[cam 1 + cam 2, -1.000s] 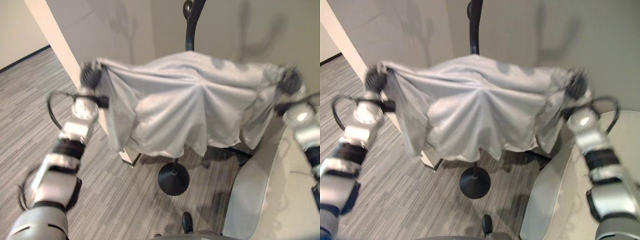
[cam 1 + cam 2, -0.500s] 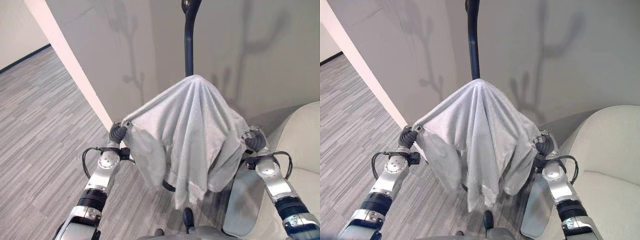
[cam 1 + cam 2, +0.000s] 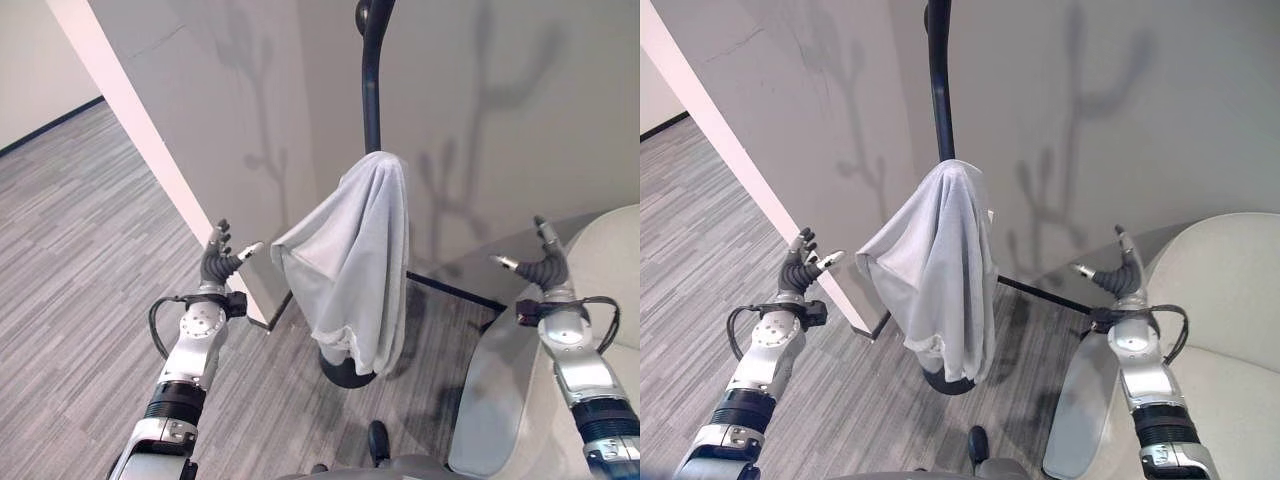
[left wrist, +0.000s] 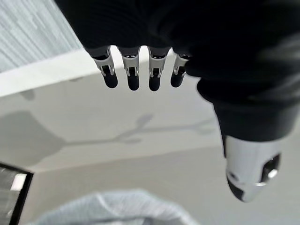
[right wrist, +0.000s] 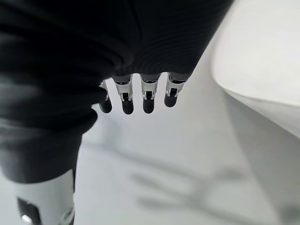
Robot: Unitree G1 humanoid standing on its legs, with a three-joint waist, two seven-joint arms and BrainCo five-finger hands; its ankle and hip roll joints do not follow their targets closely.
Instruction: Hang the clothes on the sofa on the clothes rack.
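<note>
Light grey soft cloth garment [image 3: 352,260] hangs draped over an arm of the black metal pole clothes rack [image 3: 371,90], bunched at its top, its lower hem near the rack's round black base [image 3: 340,371]. Left hand [image 3: 217,262] is raised left of the garment, fingers straight and spread, thumb out toward the cloth, apart from it, holding nothing. Right hand [image 3: 545,265] is raised well right of the garment, fingers straight, thumb out, empty. Cream upholstered sofa [image 3: 610,260] sits right and near, under the right arm. White wall corner [image 3: 140,135] stands far left behind the left hand. Grey striped carpet floor [image 3: 70,260] lies below; beige wall [image 3: 500,100] stands behind the rack.
</note>
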